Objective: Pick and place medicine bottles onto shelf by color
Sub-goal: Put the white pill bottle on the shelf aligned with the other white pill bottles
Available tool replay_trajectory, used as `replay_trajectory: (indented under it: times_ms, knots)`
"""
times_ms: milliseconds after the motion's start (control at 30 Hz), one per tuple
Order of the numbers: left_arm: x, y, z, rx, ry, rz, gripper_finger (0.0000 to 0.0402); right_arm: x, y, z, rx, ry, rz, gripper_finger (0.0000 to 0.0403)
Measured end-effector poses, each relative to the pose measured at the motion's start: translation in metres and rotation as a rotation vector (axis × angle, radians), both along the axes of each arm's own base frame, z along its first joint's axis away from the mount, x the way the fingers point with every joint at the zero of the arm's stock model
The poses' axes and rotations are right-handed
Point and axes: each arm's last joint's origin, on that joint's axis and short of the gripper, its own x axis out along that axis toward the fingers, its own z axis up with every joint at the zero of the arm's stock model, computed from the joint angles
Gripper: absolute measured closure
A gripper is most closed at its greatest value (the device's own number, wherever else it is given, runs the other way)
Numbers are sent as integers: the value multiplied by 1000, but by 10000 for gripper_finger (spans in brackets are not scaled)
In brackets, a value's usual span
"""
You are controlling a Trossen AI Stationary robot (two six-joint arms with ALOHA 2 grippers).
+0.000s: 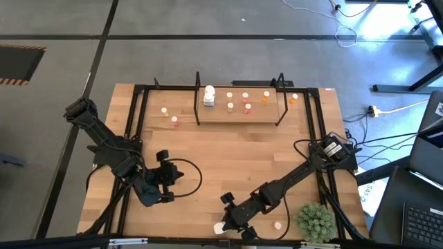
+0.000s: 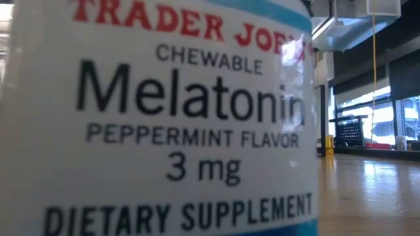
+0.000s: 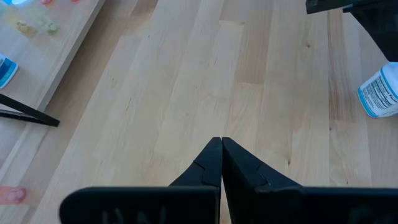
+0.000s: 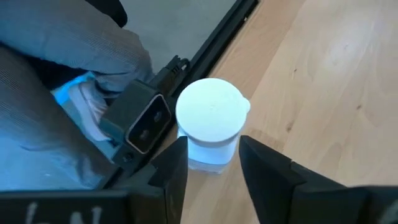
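A chunky white bottle (image 1: 219, 227) with a white cap (image 4: 211, 115) stands at the table's near edge. It fills the low view (image 2: 157, 124), label reading "Melatonin". My right gripper (image 1: 230, 220) (image 4: 211, 155) is part shut, one finger on each side of the bottle's body below the cap. My left gripper (image 1: 168, 177) (image 3: 221, 144) is shut and hovers over bare wood left of centre. The shelf (image 1: 239, 111) stands at the far side and carries several small pink, orange and cream bottles and one white bottle (image 1: 209, 97). Two small bottles (image 1: 165, 110) stand left of the shelf. My right gripper's fingers (image 4: 177, 162) flank the white bottle's body (image 4: 208, 152) just under the cap, coming down on it from above at a slant. The bottle stands upright on the table. Whether the fingers touch it, I cannot tell.
A small pale bottle (image 1: 278, 225) stands near the green plant (image 1: 315, 221) at the near right corner. The black frame rail (image 4: 205, 56) runs close in front of the white bottle. A person's trouser leg (image 4: 68, 68) shows beyond the rail. Bare wood lies between the arms and the shelf.
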Motion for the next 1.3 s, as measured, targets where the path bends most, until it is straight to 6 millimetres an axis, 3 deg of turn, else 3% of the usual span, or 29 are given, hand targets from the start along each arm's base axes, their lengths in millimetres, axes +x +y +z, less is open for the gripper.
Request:
replay_trajectory:
  times_ms: [333,667,1100,1300]
  knots:
    - [0,-1,-1,-26,32,-35,401,-3,-2,2,-16,77,-44,256]
    - [0,-1,-1,-26,32,-35,401,7,-4,47,-8,160,-119,253]
    - [0,-1,-1,-28,32,-35,401,14,-7,53,66,160,-169,144]
    - [0,-1,-1,-29,33,-35,401,15,-1,62,118,139,-140,133]
